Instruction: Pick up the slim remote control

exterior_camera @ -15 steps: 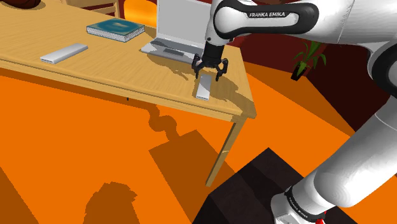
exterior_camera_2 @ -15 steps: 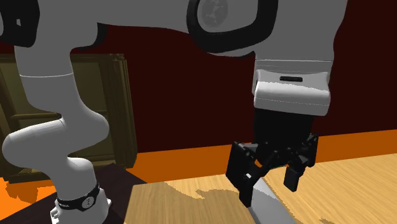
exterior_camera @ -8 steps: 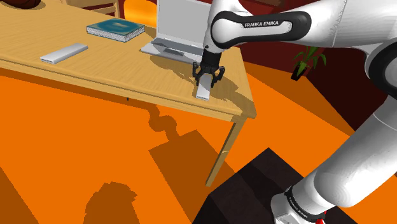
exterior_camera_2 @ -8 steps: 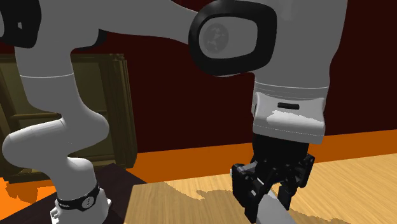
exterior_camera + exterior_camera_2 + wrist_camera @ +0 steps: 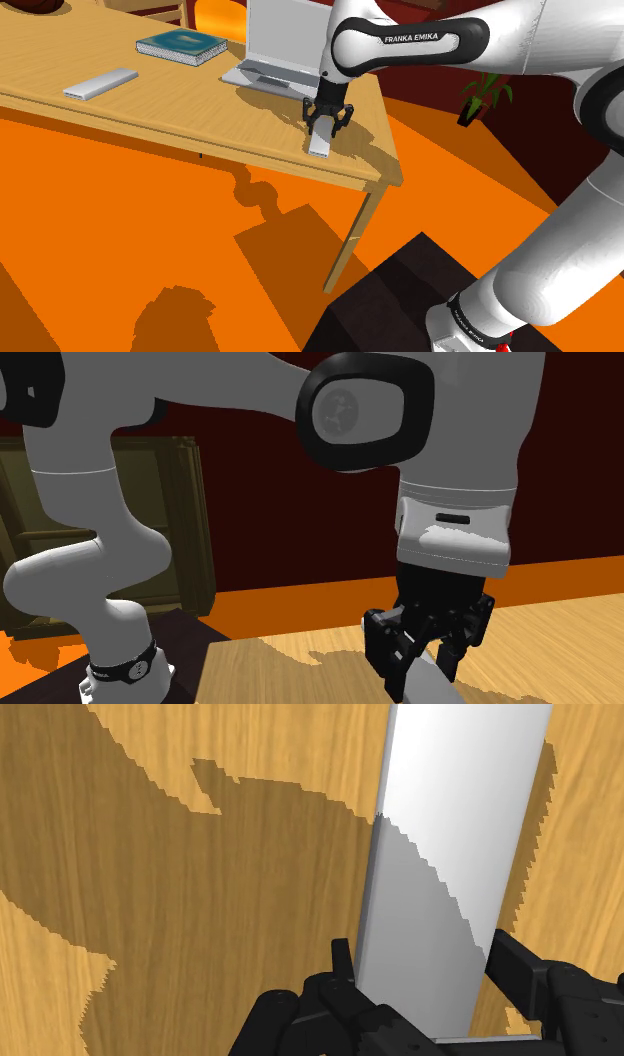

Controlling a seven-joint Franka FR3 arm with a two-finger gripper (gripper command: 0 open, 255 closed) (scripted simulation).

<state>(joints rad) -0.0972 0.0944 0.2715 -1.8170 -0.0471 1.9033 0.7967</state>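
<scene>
- Saw a light wooden table point(image 5: 150, 100), grain running along its top, with one slim leg point(image 5: 352, 240) under the near corner.
- Found a bright orange floor point(image 5: 100, 220) beneath it, crossed by darker, angular shadows.
- Noted a dark red wall point(image 5: 270, 482) behind, meeting the orange floor low in the second exterior view.
- Made out an olive-brown panelled cabinet point(image 5: 185, 512) against that wall.
- Spotted a green potted plant point(image 5: 487, 85) beyond the table, toward the shoulder view's right.
</scene>
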